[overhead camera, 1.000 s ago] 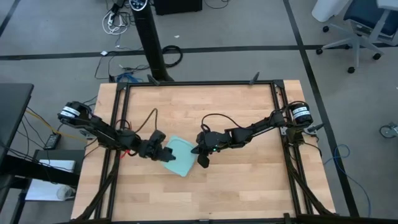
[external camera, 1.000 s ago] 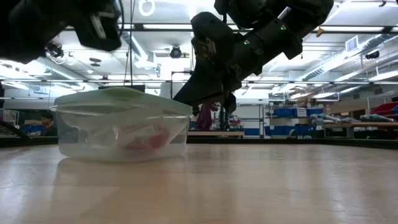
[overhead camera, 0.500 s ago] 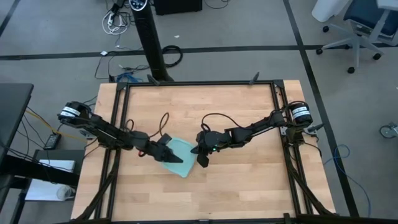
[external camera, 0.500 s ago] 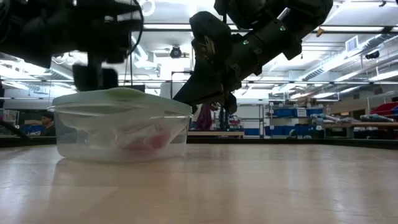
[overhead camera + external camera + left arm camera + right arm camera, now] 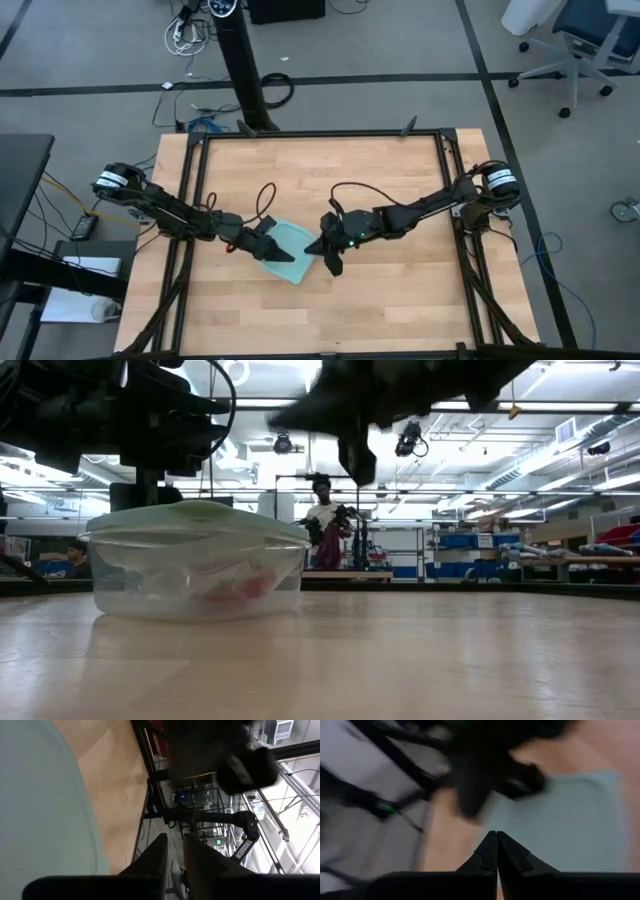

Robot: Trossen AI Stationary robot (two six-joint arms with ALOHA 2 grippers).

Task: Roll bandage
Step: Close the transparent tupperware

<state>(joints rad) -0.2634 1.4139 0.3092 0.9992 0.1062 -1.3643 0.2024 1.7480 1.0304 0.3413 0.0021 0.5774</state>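
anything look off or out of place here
Yes: the red bandage sits inside the closed light-blue container, under its lid, not out on the table for rolling. Nothing looks spilled or damaged.

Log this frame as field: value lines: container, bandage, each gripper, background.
container: light-blue lidded box on the wooden table, lid on
bandage: red shape seen through the box wall in the low view, inside the box
left gripper: over the box's left edge, fingers slightly apart, nothing seen between them
right gripper: beside the box's right edge, raised above the table, fingers shut and empty
background: person standing in the room behind the table
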